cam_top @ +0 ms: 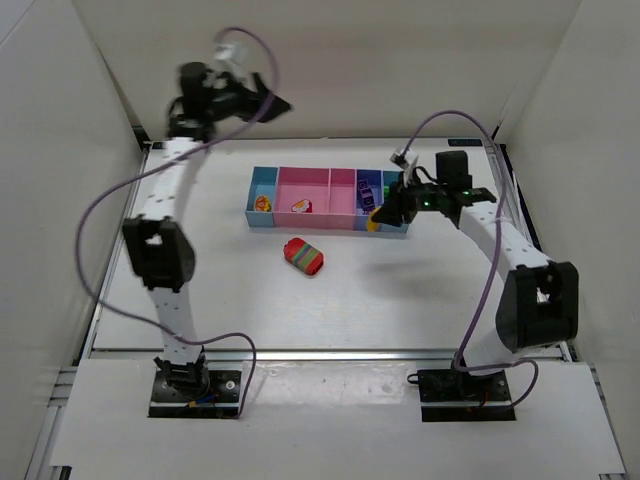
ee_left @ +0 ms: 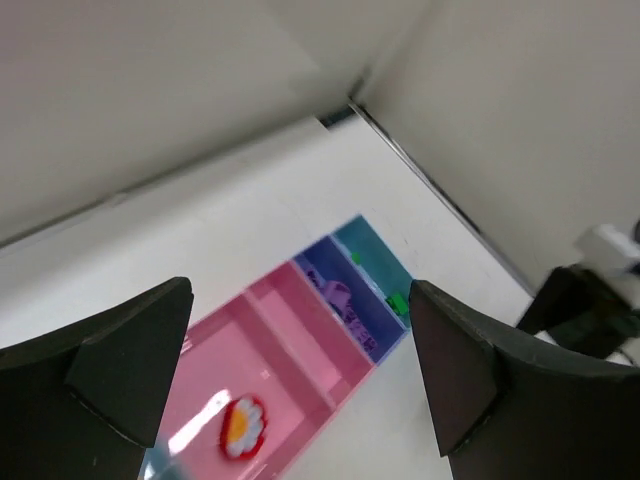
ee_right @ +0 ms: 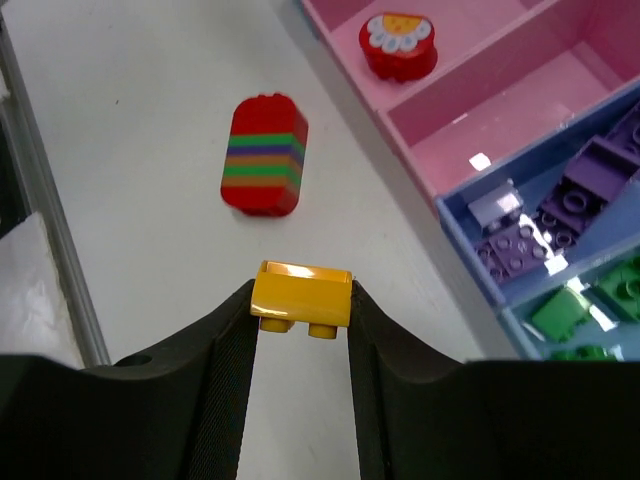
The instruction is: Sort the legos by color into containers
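Observation:
My right gripper (cam_top: 378, 217) is shut on a yellow lego (ee_right: 301, 296) and holds it above the table, just in front of the right end of the containers (cam_top: 330, 212). A red chunk with green, purple and orange stripes (cam_top: 304, 255) lies on the table in front of the row; it also shows in the right wrist view (ee_right: 264, 155). A red flower piece (ee_right: 399, 44) lies in the wide pink bin. Purple legos (ee_right: 560, 215) fill the dark blue bin and green legos (ee_right: 590, 305) the right light blue bin. My left gripper (cam_top: 275, 100) is open, empty and raised high behind the row.
The left light blue bin (cam_top: 261, 199) holds a small yellow and red piece. White walls enclose the table on three sides. A metal rail (cam_top: 330, 352) runs along the near edge. In the left wrist view the containers (ee_left: 290, 350) lie far below the fingers (ee_left: 120, 370).

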You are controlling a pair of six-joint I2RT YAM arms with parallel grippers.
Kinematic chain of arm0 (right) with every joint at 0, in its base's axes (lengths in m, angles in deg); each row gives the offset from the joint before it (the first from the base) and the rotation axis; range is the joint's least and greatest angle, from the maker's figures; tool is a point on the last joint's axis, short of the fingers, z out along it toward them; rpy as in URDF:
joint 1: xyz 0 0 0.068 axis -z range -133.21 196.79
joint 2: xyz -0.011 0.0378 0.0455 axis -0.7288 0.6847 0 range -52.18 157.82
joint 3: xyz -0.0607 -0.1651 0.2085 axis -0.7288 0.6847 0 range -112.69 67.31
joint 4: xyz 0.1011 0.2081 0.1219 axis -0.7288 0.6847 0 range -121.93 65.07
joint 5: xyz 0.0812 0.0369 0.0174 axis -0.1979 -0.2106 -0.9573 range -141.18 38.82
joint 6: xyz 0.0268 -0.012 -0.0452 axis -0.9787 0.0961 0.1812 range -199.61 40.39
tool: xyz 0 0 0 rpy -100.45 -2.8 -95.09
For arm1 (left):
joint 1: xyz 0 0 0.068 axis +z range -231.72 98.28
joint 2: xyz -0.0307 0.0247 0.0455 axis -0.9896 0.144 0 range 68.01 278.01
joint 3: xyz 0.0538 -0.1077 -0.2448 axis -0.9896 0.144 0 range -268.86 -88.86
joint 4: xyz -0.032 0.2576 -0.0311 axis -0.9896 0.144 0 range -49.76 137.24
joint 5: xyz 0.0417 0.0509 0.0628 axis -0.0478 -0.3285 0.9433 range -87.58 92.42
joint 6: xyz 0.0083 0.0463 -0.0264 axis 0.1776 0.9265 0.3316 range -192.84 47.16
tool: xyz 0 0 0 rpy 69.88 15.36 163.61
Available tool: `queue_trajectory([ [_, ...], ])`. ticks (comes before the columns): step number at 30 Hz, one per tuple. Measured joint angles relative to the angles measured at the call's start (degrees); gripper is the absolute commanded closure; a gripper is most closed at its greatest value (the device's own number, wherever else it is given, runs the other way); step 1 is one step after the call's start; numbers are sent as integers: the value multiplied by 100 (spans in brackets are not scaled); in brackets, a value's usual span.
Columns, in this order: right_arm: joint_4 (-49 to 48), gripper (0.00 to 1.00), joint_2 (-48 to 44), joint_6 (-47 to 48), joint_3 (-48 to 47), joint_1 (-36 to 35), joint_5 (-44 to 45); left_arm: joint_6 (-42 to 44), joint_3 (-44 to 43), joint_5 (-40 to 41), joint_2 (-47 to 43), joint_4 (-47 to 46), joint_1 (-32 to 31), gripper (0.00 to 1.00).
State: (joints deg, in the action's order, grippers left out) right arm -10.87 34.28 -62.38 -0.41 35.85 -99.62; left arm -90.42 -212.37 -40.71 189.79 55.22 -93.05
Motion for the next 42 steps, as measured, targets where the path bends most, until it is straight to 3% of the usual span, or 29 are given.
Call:
queue_trajectory([
  [4, -1080, 95, 695, -870, -319, -518, 260, -286, 1123, -321, -1508, -170, 1488, 1],
  [7, -1812, 95, 1495, -1456, -1078, -1001, 459, -306, 1624, -461, -2100, 151, 2083, 1],
  [16, -2907, 95, 3189, -2135, -2903, -2039, 1021, -691, 3491, -1460, -2492, 682, 2667, 1],
  [33, -3250, 92, 5077, -1255, -4559, -3161, 2761, -721, 4148, -1766, -2953, 702, 2955, 1],
  [38, -3235, 71, 5272, -1080, -4734, -3198, 3056, -702, 4162, -1766, -2953, 715, 2962, 1],
  [39, -3226, 60, 5292, -1056, -4734, -3200, 3101, -688, 4162, -1766, -2953, 723, 2959, 1],
  [41, -3213, 52, 5316, -1010, -4734, -3213, 3211, -680, 4162, -1766, -2953, 732, 2962, 1],
  [42, -3206, 44, 5331, -973, -4734, -3215, 3276, -669, 4162, -1766, -2953, 732, 2959, 1],
])
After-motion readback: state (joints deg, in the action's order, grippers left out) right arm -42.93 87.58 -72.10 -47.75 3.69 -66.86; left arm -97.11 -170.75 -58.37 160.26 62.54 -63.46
